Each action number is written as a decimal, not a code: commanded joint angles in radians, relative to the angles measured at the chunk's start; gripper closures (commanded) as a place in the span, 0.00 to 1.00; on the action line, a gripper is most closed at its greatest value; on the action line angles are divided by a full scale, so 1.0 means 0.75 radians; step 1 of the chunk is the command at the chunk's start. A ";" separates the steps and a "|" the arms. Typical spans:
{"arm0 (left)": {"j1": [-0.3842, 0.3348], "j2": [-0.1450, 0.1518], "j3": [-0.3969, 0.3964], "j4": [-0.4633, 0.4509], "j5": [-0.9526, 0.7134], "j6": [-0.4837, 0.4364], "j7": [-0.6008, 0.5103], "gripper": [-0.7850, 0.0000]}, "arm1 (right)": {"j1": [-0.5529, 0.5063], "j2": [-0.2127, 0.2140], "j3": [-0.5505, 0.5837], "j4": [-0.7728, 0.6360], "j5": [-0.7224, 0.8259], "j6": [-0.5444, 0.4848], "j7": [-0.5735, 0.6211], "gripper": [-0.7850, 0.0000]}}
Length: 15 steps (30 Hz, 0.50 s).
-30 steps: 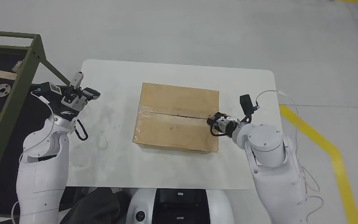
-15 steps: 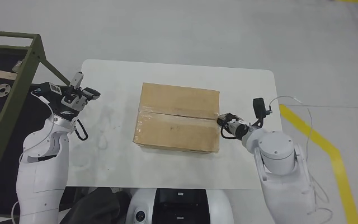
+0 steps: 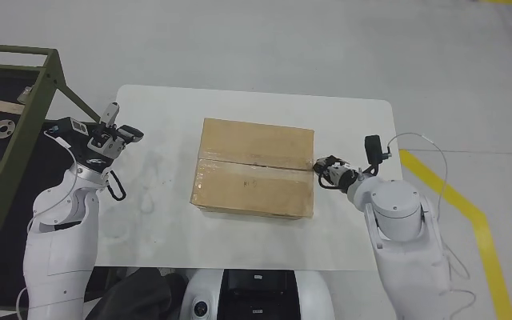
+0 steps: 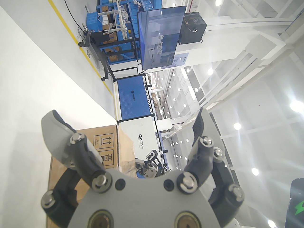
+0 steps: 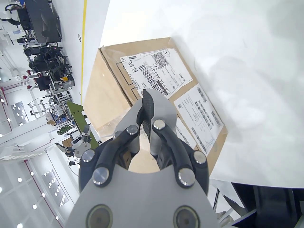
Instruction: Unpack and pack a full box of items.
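The cardboard box (image 3: pixel 248 192) sits shut at the centre of the table (image 3: pixel 352 120), its taped seam (image 3: pixel 256 164) unbroken; my right gripper (image 3: pixel 322 166), fingers together, is at its 3 o'clock end; my left gripper (image 3: pixel 122 125) hangs at 9 o'clock, fingers apart; stiff board, likely heavy when full; I'd take the flaps along the seam.

The left gripper (image 3: pixel 120 128) is held out with its fingers spread wide and nothing between them, its elbow bent behind it. The right gripper (image 5: pixel 147 106) has its fingers pressed together, with wrist and white forearm bent at the joint behind it.
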 commanded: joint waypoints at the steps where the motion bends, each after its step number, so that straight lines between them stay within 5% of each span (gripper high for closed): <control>1: 0.000 0.000 0.000 0.000 0.000 0.000 0.000 0.00 | 0.001 0.002 0.004 0.010 0.007 -0.001 -0.007 1.00; 15: 0.000 0.000 0.000 0.000 0.000 0.000 0.000 0.00 | 0.015 0.019 -0.026 0.042 0.048 -0.024 -0.017 1.00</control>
